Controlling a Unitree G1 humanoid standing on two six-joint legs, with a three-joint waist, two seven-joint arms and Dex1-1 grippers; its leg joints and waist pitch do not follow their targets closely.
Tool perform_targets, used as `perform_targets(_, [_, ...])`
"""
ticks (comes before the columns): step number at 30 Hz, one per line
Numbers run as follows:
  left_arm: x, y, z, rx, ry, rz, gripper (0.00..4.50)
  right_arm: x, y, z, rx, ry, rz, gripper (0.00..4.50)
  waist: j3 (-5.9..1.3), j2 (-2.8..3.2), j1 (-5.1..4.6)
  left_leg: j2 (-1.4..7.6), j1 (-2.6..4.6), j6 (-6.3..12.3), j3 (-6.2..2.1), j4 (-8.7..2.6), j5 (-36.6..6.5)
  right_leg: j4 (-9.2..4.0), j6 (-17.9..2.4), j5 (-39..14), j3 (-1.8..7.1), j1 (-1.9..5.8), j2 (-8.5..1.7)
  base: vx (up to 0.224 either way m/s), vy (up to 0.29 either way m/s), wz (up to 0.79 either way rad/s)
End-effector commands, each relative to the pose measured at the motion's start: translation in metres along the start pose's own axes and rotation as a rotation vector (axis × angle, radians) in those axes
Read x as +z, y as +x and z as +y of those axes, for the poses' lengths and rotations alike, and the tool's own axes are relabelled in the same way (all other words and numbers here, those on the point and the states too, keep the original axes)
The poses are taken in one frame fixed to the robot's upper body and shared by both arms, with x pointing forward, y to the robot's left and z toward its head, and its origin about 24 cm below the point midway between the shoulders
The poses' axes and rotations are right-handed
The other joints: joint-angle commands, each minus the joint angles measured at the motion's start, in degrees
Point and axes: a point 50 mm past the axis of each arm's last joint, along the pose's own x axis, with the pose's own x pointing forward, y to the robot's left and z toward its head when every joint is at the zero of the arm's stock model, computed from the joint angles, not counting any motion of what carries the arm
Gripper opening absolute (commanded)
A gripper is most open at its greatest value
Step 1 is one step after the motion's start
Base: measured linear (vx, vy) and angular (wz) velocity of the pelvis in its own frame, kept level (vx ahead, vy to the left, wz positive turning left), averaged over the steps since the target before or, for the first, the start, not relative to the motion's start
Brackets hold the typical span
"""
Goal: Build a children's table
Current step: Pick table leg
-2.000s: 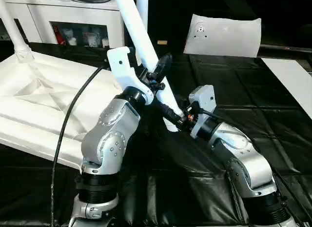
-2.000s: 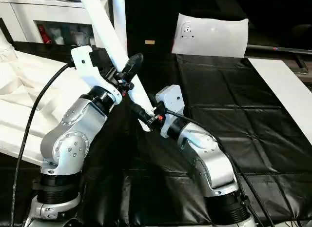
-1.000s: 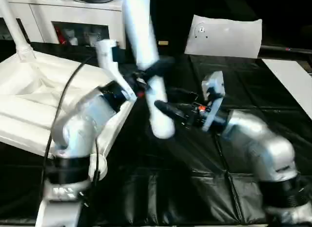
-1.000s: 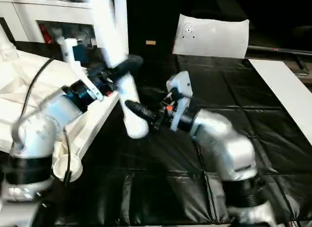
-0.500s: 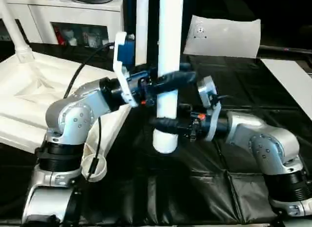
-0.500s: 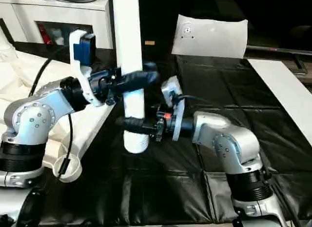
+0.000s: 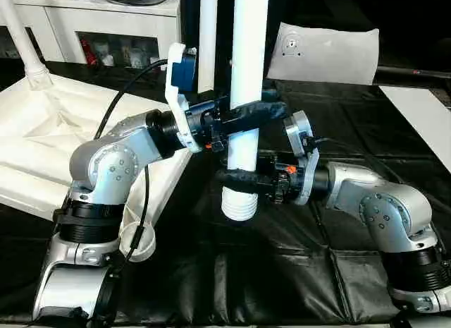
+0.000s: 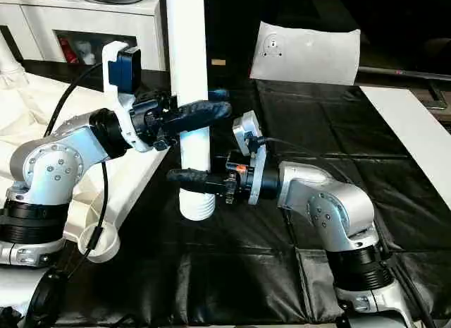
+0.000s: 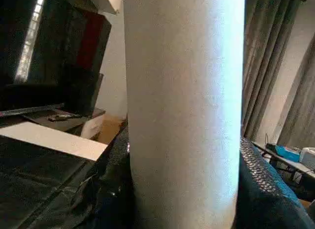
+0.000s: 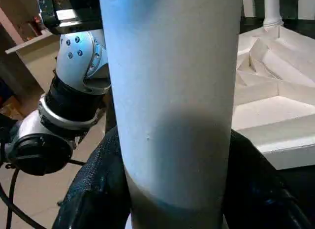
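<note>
Left eye: long tapered white plastic tube leg (image 7: 248,74) upright, threaded end down, off the near corner of the ribbed white plastic tabletop (image 7: 49,130). Left gripper (image 7: 246,116) clamped on it above; right gripper (image 7: 243,180) pinching it just below.

Left wrist: fingers (image 9: 268,189) hugging leg.

Right wrist: same grip, tabletop beyond.

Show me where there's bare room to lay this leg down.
Free: the black mat right of the right gripper, up to the white sheet and white board; also the front strip. Crowded: left side, where the tabletop lies beside the left gripper holding the leg.
</note>
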Motion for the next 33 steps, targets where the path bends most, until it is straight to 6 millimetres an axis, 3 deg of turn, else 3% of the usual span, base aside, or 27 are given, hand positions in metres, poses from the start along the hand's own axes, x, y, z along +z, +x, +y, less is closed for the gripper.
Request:
perform_targets(1, [0.006, 0.006, -0.002, -0.012, 0.047, 0.005, 1.9, 0.001, 0.0, 0.0, -0.01, -0.005, 0.002, 1.98, -3.95, 0.14, 0.19, 2.9, 0.34, 0.2, -0.54, -3.93, 0.8, -3.26, -13.0, 0.7, 2.99, 3.37, -5.32, 0.0, 0.0, 0.0])
perform_targets(7, [0.007, 0.004, 0.0, 0.029, 0.027, -0.02, 1.9, 0.002, 0.001, -0.002, -0.058, -0.028, -0.017, 1.97, -3.96, 0.15, 0.42, 2.95, 0.37, 0.02, -0.5, -3.93, 0.8, -3.22, -12.9, 0.7, 3.01, 3.31, -5.35, 0.0, 0.0, 0.0])
perform_targets(9, [0.007, 0.003, 0.002, 0.074, 0.008, -0.052, 2.46, 0.002, 0.002, -0.004, -0.1, -0.046, -0.026, 1.96, -3.95, 0.26, 0.49, 2.97, 0.43, -0.34, -0.48, -3.91, 0.6, -3.2, -13.1, 1.1, 2.98, 3.22, -5.34, 0.0, 0.0, 0.0])
perform_targets(11, [0.006, 0.003, 0.003, 0.121, 0.034, -0.071, 2.63, 0.002, 0.003, -0.005, -0.129, -0.059, -0.034, 1.95, -3.93, 0.0, 0.48, 2.92, 0.34, -0.48, -0.47, -3.97, 0.6, -3.28, -12.9, 1.1, 3.01, 3.33, -5.27, 0.0, 0.0, 0.0])
perform_targets(15, [0.001, 0.003, 0.004, 0.194, 0.062, -0.072, 2.82, 0.003, 0.004, -0.008, -0.182, -0.082, -0.053, 1.94, -3.97, 0.09, 0.58, 2.98, 0.29, -0.2, -0.56, -3.96, 1.4, -3.2, -12.4, 1.8, 3.04, 3.36, -5.32, 0.0, 0.0, 0.0])
perform_targets(19, [-0.003, 0.004, 0.001, 0.275, 0.09, -0.085, 2.82, 0.002, 0.008, -0.009, -0.25, -0.12, -0.072, 1.94, -3.94, 0.01, 0.5, 3.08, 0.28, -0.55, -0.55, -3.98, 1.0, -3.24, -12.1, 1.2, 3.07, 3.34, -5.39, 0.0, 0.0, 0.0])
perform_targets(26, [-0.019, 0.006, 0.003, 0.645, 0.172, -0.125, 2.82, -0.009, 0.019, -0.015, -0.408, -0.186, -0.105, 1.94, -3.64, -0.38, 0.25, 3.33, 0.18, -1.34, -0.69, -4.21, -1.1, -3.86, -9.9, -2.9, 3.15, 3.18, -5.46, 0.0, 0.0, 0.0])
perform_targets(31, [-0.024, 0.01, 0.001, 0.723, 0.177, -0.148, 2.82, -0.011, 0.023, -0.017, -0.466, -0.215, -0.116, 1.94, -3.56, -0.4, 0.14, 3.15, 0.21, -1.48, -0.7, -4.28, -2.2, -4.08, -8.4, -4.4, 3.19, 2.96, -5.23, 0.0, 0.0, 0.0])
perform_targets(33, [-0.026, 0.012, 0.001, 0.756, 0.177, -0.163, 2.55, -0.012, 0.024, -0.019, -0.509, -0.234, -0.128, 1.94, -3.49, -0.45, 0.05, 3.1, 0.2, -1.5, -0.67, -4.25, -2.2, -4.12, -8.2, -3.8, 3.19, 2.81, -5.12, 0.0, 0.0, 0.0])
